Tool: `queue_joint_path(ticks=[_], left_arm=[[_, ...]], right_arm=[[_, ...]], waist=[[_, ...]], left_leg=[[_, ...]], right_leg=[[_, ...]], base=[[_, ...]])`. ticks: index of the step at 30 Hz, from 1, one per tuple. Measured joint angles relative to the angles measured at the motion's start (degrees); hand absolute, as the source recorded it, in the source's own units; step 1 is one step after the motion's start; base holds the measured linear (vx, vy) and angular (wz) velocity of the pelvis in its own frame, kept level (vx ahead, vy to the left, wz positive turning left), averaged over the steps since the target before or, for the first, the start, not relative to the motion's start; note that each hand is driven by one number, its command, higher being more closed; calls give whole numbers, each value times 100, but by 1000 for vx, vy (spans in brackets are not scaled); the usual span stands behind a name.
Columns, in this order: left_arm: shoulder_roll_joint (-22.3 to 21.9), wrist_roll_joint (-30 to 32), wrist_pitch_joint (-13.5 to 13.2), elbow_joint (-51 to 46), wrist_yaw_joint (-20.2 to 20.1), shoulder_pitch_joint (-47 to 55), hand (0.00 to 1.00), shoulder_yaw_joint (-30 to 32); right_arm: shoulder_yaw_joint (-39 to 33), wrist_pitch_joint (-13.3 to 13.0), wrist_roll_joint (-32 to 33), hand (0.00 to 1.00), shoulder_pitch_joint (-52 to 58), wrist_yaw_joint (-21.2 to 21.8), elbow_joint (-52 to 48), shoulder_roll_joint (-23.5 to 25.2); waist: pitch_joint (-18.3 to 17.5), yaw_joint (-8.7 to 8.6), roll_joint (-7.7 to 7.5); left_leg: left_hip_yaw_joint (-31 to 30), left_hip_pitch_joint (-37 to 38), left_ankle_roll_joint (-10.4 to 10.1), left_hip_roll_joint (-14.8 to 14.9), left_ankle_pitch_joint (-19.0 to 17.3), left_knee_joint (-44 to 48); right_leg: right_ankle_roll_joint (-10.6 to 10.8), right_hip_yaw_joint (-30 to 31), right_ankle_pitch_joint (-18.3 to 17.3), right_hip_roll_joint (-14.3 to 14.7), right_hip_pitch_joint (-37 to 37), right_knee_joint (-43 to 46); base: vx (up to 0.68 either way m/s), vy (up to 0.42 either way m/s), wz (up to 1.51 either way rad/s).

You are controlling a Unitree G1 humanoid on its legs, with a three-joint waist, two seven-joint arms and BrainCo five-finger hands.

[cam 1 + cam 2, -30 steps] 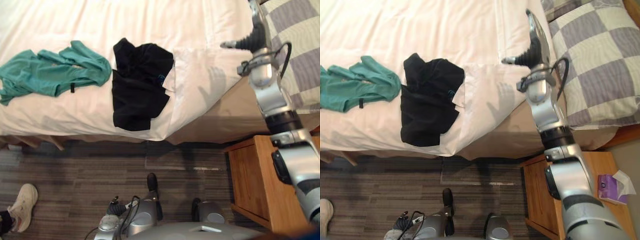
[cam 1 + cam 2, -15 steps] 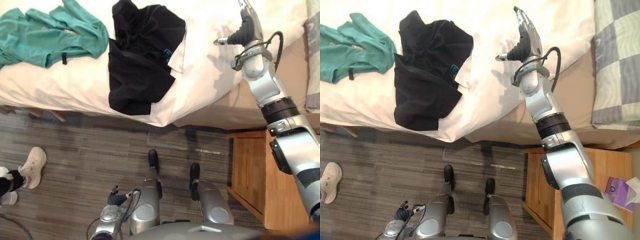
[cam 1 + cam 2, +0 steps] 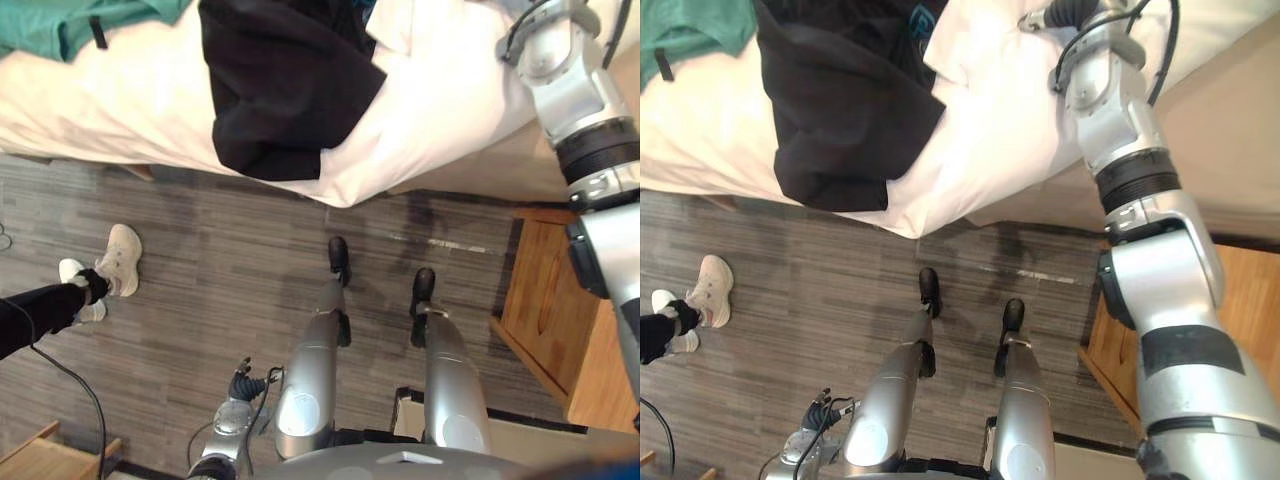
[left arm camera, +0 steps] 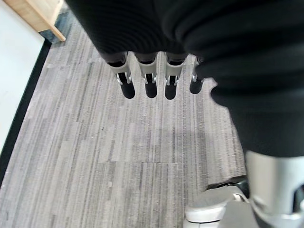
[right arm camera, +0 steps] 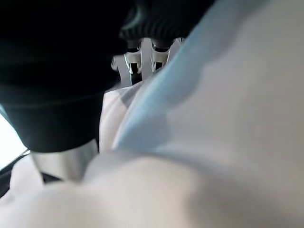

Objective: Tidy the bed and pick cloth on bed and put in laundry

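Observation:
A black cloth lies on the white bed cover and hangs over the bed's near edge. A teal cloth lies further left on the bed. My right hand reaches over the folded-back white cover, just right of the black cloth, apart from it. In the right wrist view the white cover sits very close in front of the right hand. My left hand hangs low by my side over the floor, fingers straight, holding nothing; it also shows in the left eye view.
A wooden nightstand stands right of me beside the bed. A person's leg and white shoes are on the grey plank floor at the left. A wooden furniture corner shows at lower left.
The camera has tilted down, so the bed has slid toward the top of the eye views and more floor shows. My right hand has come down close to the white cover.

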Motion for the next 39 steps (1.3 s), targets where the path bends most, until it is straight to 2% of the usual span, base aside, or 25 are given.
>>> queue_joint_path(ticks=[3, 8, 11, 14, 20, 22, 26, 27, 35, 39], left_arm=[[-84, -14, -5, -12, -48, -1, 0, 13], [-148, -215, 6, -43, -66, -90, 0, 179], [-208, -224, 47, -39, -45, -96, 0, 336], [-185, -212, 160, -28, 24, -87, 0, 378], [-27, -16, 338, 18, 67, -9, 0, 399], [-18, 146, 406, 21, 74, 80, 0, 399], [-9, 382, 460, 24, 61, 196, 0, 397], [-10, 478, 476, 23, 52, 244, 0, 395], [20, 557, 523, 32, 8, 248, 0, 387], [-7, 552, 511, 37, 7, 240, 0, 387]], right_arm=[[282, -6, 1, 100, 110, 12, -399, -210], [180, 12, 15, 100, 789, 8, -1165, -248], [-318, 92, 74, 100, 1803, -8, -1951, -52], [-924, 126, 145, 100, 3058, -62, -2692, 325], [-2065, 69, 203, 100, 4996, -184, -3172, 992], [-2373, 64, 266, 100, 5560, -204, -3224, 1004], [-2658, -9, 410, 100, 5936, -209, -3080, 1013], [-2659, -39, 410, 0, 5992, -188, -2933, 1013], [-2956, -108, 429, 0, 5772, -106, -1620, 959], [-3248, -75, 778, 0, 5705, -35, -1021, 958]], waist=[[-3, -50, 0], [-23, -143, -36], [-65, -162, -113], [-227, -208, -260], [-586, -381, -529], [-827, -460, -557], [-917, -492, -563], [-1004, -490, -555], [-1046, -464, -515], [-1057, -471, -491]], left_leg=[[162, -47, 1, 8, -21, -2], [411, 136, 44, 13, 10, 3], [652, 490, -5, 23, -30, 3], [684, 787, -44, 33, -61, 3], [568, 1293, -6, 48, -197, 2], [495, 1321, -28, 22, -214, 2], [503, 1579, -43, -13, -278, 1], [510, 1600, -46, -19, -290, 1], [684, 1798, 25, -72, -379, 1], [826, 1938, 9, -108, -410, -1]], right_leg=[[1, 38, -1, -27, -93, 52], [6, 60, 2, -72, 70, 43], [13, 37, -3, -80, 451, -33], [19, 28, -7, -54, 824, -193], [80, 26, 34, 19, 1548, -644], [132, 26, 70, 16, 1665, -804], [195, 75, 201, 3, 2019, -1085], [211, 90, 238, 4, 2065, -1185], [295, 387, 499, 19, 2264, -1600], [315, 591, 573, 5, 2356, -1685]], base=[[-38, -11, -7], [36, -16, -4], [64, -20, -5], [64, -33, -5], [31, -16, -2], [23, 16, 7], [13, 22, -7], [12, 26, -9], [37, 10, -19], [61, -2, -25]])
